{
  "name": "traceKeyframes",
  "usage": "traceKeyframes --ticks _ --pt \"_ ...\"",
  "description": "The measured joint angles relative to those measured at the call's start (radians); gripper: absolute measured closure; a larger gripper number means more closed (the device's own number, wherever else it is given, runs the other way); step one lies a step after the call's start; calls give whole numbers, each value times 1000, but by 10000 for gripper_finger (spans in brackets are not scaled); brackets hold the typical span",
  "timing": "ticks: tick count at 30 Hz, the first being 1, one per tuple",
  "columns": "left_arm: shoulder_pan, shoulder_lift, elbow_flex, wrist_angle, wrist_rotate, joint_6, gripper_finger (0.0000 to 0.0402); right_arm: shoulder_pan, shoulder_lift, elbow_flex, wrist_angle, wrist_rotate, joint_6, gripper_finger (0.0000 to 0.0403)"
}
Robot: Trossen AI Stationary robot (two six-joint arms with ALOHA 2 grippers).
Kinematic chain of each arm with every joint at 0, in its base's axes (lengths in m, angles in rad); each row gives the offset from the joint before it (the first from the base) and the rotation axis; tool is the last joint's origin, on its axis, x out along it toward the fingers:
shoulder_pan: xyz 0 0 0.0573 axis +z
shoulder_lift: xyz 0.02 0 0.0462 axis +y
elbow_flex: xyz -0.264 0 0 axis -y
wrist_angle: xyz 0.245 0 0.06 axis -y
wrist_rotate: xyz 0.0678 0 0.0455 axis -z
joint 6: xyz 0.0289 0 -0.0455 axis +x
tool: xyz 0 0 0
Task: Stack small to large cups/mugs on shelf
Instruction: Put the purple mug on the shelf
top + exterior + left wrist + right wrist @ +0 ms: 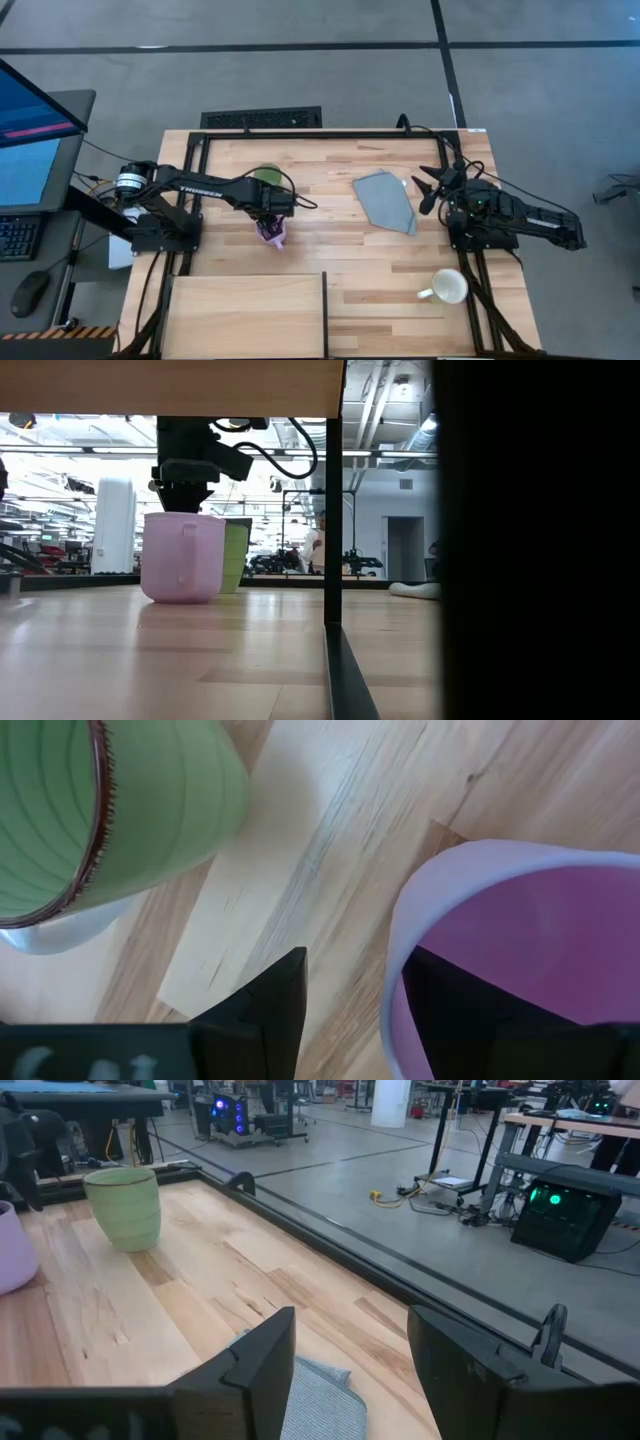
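Note:
The light purple mug (272, 236) stands upright on its base on the plank tabletop, and the green mug (266, 176) stands just beyond it. My left gripper (350, 982) is open above the purple mug (182, 557), one finger inside it and one outside. The cream-white mug (449, 287) stands near the right front. The light-wood shelf (248, 315) lies at the front left. My right gripper (432, 187) is open and empty at the table's right, beside the grey cloth. My left gripper comes from above, pointing down, astride the purple mug's wall at its rim (392, 990). The inner finger (450, 1010) stands close to the wall and the outer finger (270, 1010) stands apart from it. I cannot tell whether either touches. The mug rests on the table.
A grey folded cloth (386, 200) lies right of centre, also below my right gripper's fingers (320, 1390). The green mug (120, 810) is close beside my left gripper. A dark frame runs along the table's edges, with a dark post (333, 510) at the shelf's right side.

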Motion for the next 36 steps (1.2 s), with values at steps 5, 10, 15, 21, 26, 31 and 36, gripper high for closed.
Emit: traceKeyframes --ticks 5,10,15,21,26,31,36 --pt "0 0 0 0 0 10 245 0 0 0 0 0 0 187" --pt "0 0 0 0 1 10 278 0 0 0 0 0 0 187" --pt "0 0 0 0 5 10 335 0 0 0 0 0 0 187" --pt "0 -6 3 1 18 40 393 0 0 0 0 0 0 187" --pt "0 -3 2 2 44 86 390 0 0 0 0 0 0 187" --pt "2 -4 2 0 58 78 397 0 0 0 0 -1 0 187" --pt "2 -3 2 0 64 77 398 0 0 0 0 -1 0 187"
